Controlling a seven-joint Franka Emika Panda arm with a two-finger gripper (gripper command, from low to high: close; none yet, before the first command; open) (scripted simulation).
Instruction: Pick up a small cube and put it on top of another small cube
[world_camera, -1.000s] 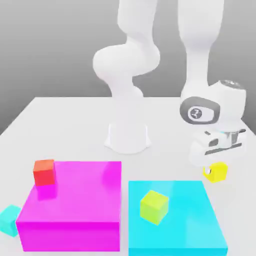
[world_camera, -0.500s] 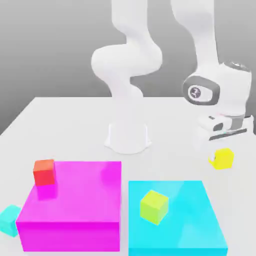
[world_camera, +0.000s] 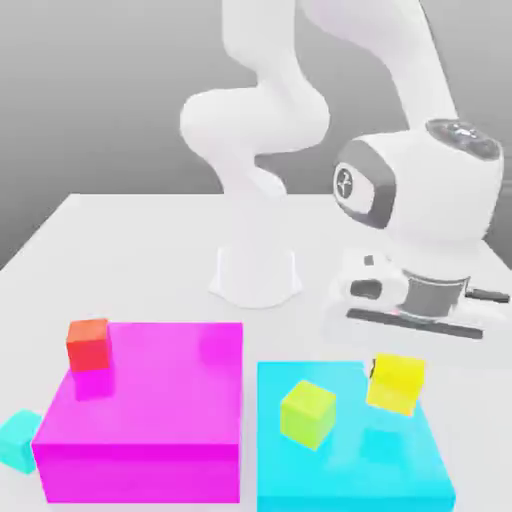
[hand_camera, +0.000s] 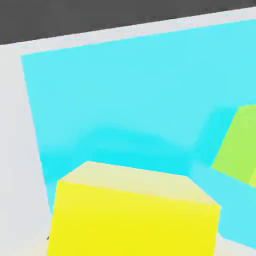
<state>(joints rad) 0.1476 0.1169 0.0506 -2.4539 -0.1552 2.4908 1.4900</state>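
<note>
A pale grey table (world_camera: 150, 235) is spreading across the exterior view under a plain grey backdrop, with the white arm's base standing at upper centre. A big flat magenta block (world_camera: 150, 400) is lying at lower left, and a big flat cyan block (world_camera: 345, 450) is lying at lower right, just beside it. A small red cube (world_camera: 88, 344) is sitting on the magenta block's upper-left corner, and a lime cube (world_camera: 307, 412) is resting on the cyan block.

The gripper (world_camera: 398, 365) is hanging over the cyan block's right part, closed on the small yellow cube (world_camera: 395, 383), which is floating clear of the block's top. In the hand view the yellow cube (hand_camera: 132, 215) is looming close against the cyan block (hand_camera: 125, 85), its lower part cut off by the frame edge.

The fingers themselves are hidden behind the hand and cube. The small teal cube (world_camera: 18, 438) is sitting on the table at far lower left, partly cut off by the frame edge and well apart from the yellow one.
</note>
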